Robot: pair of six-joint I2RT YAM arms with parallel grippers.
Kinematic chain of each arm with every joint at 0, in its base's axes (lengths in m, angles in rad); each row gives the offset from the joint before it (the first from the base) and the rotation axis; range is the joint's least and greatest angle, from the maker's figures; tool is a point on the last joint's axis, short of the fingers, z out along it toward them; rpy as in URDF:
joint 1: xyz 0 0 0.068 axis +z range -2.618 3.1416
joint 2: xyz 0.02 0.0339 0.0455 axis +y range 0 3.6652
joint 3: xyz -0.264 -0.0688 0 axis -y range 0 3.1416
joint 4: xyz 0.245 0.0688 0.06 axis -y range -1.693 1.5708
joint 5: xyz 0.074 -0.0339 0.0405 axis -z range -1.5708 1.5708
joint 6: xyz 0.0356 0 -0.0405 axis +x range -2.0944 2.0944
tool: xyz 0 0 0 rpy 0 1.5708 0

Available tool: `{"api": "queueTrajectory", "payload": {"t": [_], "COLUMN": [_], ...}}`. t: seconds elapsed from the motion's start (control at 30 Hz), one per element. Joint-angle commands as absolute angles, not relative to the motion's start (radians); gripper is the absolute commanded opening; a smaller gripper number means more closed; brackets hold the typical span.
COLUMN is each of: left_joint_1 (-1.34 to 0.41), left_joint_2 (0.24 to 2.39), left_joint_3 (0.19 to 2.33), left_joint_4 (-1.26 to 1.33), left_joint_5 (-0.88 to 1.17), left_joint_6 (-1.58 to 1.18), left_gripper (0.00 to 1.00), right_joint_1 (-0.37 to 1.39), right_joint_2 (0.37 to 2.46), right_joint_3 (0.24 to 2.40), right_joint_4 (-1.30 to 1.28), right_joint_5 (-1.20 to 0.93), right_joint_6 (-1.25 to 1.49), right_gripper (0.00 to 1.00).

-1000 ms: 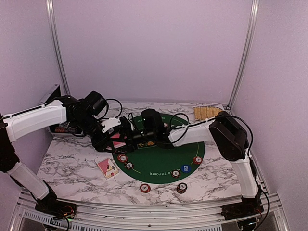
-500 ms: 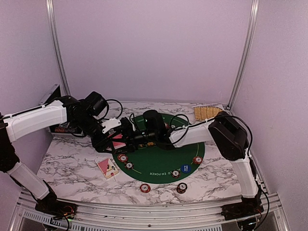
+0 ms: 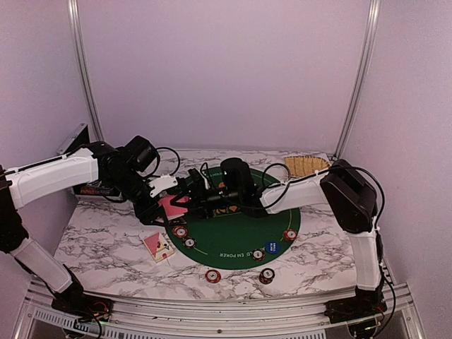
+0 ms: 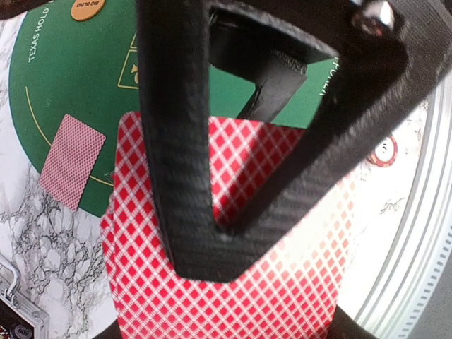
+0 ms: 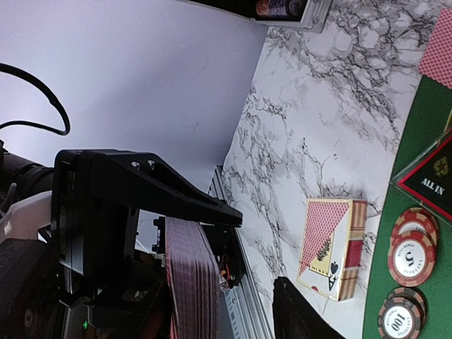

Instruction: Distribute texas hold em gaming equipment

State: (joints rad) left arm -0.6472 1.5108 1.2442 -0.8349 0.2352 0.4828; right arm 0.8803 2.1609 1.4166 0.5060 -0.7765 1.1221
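Observation:
My left gripper is shut on a deck of red-backed playing cards, held above the left edge of the green mat. The right wrist view shows this deck edge-on. My right gripper faces it, close to the cards, and looks open; only one of its fingers shows. One red card lies on the mat. Chip stacks, a blue button, an orange button and a dark triangular ALL IN marker lie around the mat.
A card box lies on the marble left of the mat. A woven straw tray stands at the back right. A chip case sits under the left arm. Metal rails run along the front edge.
My right arm has drawn back to the right, away from the left gripper. More of the red deck shows in the left gripper. The left arm has barely moved.

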Motion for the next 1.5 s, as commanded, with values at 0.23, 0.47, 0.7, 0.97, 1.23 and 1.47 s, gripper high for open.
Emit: {"api": "queueTrajectory", "payload": {"t": [0.23, 0.47, 0.7, 0.97, 1.23, 1.47], "left_joint_1": [-0.644, -0.644, -0.642, -0.643, -0.643, -0.640], "left_joint_2": [1.492, 1.499, 1.504, 1.509, 1.511, 1.511], "left_joint_3": [1.227, 1.227, 1.220, 1.217, 1.211, 1.206], "left_joint_4": [-0.828, -0.826, -0.822, -0.821, -0.819, -0.818], "left_joint_5": [0.230, 0.225, 0.214, 0.204, 0.191, 0.187], "left_joint_6": [0.501, 0.500, 0.505, 0.506, 0.507, 0.505], "left_gripper": [0.01, 0.01, 0.00, 0.00, 0.00, 0.00], "right_joint_1": [0.850, 0.850, 0.850, 0.849, 0.830, 0.825], "right_joint_2": [2.075, 2.058, 2.043, 2.027, 2.023, 2.016], "right_joint_3": [1.367, 1.360, 1.349, 1.329, 1.293, 1.274], "right_joint_4": [0.451, 0.451, 0.444, 0.500, 0.590, 0.617], "right_joint_5": [-0.761, -0.765, -0.770, -0.787, -0.809, -0.816], "right_joint_6": [1.083, 1.084, 1.079, 1.120, 1.198, 1.216], "right_gripper": [0.36, 0.28, 0.16, 0.08, 0.00, 0.00]}}
